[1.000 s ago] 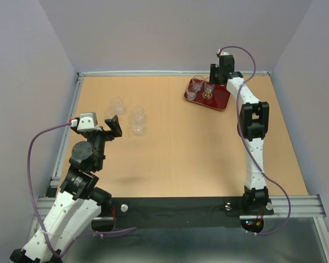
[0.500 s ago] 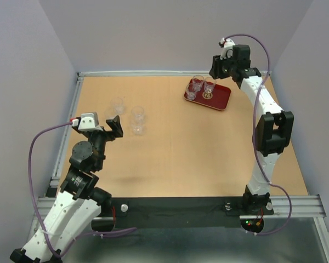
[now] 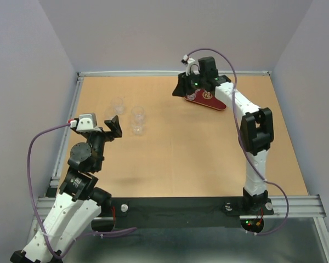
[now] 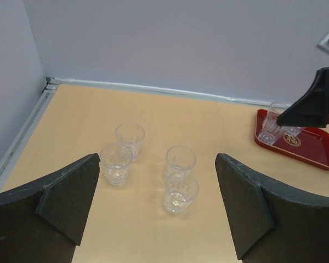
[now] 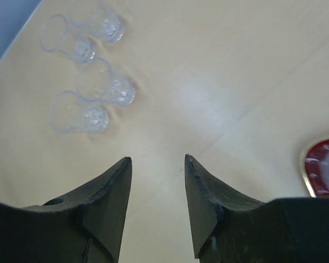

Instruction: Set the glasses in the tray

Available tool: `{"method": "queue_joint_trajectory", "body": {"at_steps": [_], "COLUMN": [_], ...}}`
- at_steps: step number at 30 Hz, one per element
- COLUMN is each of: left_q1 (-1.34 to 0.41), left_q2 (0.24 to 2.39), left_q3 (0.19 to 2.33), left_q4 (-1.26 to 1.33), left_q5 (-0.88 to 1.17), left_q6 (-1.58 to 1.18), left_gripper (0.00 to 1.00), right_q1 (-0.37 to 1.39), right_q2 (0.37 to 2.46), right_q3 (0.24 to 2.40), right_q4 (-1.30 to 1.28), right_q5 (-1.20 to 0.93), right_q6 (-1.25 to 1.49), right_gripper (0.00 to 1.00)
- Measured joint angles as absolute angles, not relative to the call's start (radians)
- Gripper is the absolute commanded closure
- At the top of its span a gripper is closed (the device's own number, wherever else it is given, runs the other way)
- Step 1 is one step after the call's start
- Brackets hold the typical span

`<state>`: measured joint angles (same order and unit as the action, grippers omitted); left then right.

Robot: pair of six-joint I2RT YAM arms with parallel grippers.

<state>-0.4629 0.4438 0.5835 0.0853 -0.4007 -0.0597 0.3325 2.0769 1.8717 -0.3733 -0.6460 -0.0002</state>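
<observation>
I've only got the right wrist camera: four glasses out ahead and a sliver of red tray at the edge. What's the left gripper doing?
Observer: The left gripper is wide open and empty, aimed at the four glasses from the near side.
Operator: Are those upright? They look tipped to me.
Observer: All upright, mouths up, in two close pairs.
Operator: And the tray?
Observer: The tray already carries tumblers at the end nearer the four glasses. The right gripper blocks part of them in the left wrist view, so I can't count them.
</observation>
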Motion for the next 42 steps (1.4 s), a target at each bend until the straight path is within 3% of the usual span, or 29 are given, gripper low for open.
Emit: {"method": "queue_joint_trajectory", "body": {"at_steps": [4,17,35,42], "left_q1": [-0.463,-0.463,-0.450,-0.448], "left_q2": [0.442,0.443,0.449,0.448], "left_q3": [0.583,0.583,0.583,0.583], "left_q4": [0.085,0.086,0.085,0.086], "left_q5": [-0.400,-0.396,-0.391,-0.388], "left_q6": [-0.060,-0.060,-0.059,-0.059], "left_gripper": [0.02,0.02,0.02,0.02], "right_q1": [0.418,0.590,0.663,0.678], "right_q2": [2.178,2.360,2.492,2.505], "right_q3": [1.935,2.143,2.265,2.265], "right_q4": [-0.382,-0.398,-0.400,-0.401], "right_q5": [-0.656,-0.420,-0.290,-0.269], "right_q6": [0.073,0.208,0.236,0.233], "right_gripper": [0.40,0.40,0.45,0.53]}}
